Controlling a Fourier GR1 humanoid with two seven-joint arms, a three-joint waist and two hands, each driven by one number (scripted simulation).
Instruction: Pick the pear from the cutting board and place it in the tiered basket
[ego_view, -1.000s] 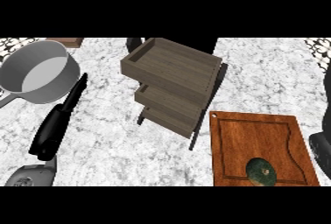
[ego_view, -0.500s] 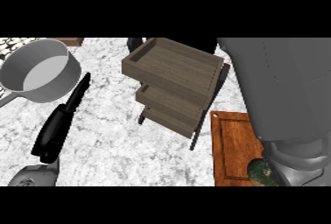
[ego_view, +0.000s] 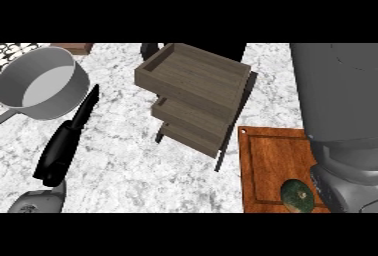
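The marble counter (ego_view: 133, 170) is seen spread under everything. At the right, the view is filled from far edge to near by a big grey forearm (ego_view: 336, 95); whether the right hand's fingers are open or curled cannot be told, as the hand itself is not made out. The wooden tiered basket (ego_view: 193, 85) is found at centre, tilted, its trays bare. The cutting board (ego_view: 269, 160) is laid just right of it, partly covered by the arm. A grey saucepan (ego_view: 43, 82) is placed far left. The left hand (ego_view: 63, 145) is held near left, black fingers straight. The pear (ego_view: 297, 195) is seen on the board's near end, beside the arm.
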